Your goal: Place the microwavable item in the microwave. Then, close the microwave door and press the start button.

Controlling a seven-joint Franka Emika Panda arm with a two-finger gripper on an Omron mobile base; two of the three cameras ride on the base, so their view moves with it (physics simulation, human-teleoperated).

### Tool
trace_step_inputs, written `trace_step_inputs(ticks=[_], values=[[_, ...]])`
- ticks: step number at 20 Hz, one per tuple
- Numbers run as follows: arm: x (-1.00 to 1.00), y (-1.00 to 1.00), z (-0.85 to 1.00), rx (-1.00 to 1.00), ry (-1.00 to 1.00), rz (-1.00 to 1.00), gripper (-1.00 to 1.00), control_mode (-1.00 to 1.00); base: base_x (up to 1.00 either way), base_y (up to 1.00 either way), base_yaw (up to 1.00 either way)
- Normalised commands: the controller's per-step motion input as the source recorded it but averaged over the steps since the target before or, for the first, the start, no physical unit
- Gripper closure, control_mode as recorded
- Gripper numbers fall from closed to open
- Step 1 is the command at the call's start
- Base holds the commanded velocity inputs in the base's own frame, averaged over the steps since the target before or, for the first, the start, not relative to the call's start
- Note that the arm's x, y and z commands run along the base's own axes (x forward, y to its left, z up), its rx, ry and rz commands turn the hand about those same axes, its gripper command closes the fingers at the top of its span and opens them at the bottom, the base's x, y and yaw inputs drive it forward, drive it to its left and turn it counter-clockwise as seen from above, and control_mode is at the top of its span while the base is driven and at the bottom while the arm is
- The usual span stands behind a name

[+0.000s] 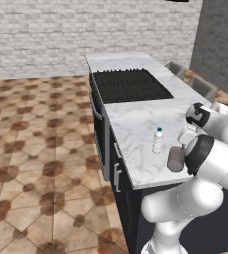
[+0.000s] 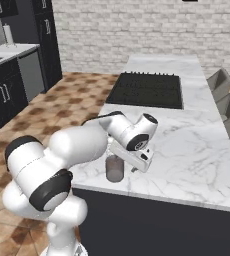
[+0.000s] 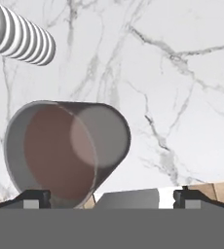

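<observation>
Marble island counter (image 1: pixel 136 129): left base view has cup (image 1: pixel 176 158) upright near its front edge beside water bottle (image 1: pixel 157 140); right base shows gripper (image 2: pixel 135 167) just beside cup; hand view, jaws wide, cup overlapping left fingertip (image 3: pixel 32 198), ungripped.

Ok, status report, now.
Gripper open, hovering above the cup, nothing held. Cup upright on the marble counter near its front edge. Water bottle stands close beside the cup.
</observation>
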Motion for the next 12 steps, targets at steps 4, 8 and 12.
trace_step_inputs(ticks=[4,8,12], values=[[0.08,0.01,-0.06,0.0,-0.01,0.0,-1.0,-1.0,0.0,0.0,0.0],[0.22,0.08,-0.28,0.0,0.0,0.0,-1.0,-1.0,0.0,0.0,0.0],[0.06,0.0,-0.32,0.0,0.0,0.0,-1.0,-1.0,0.0,0.0,0.0]])
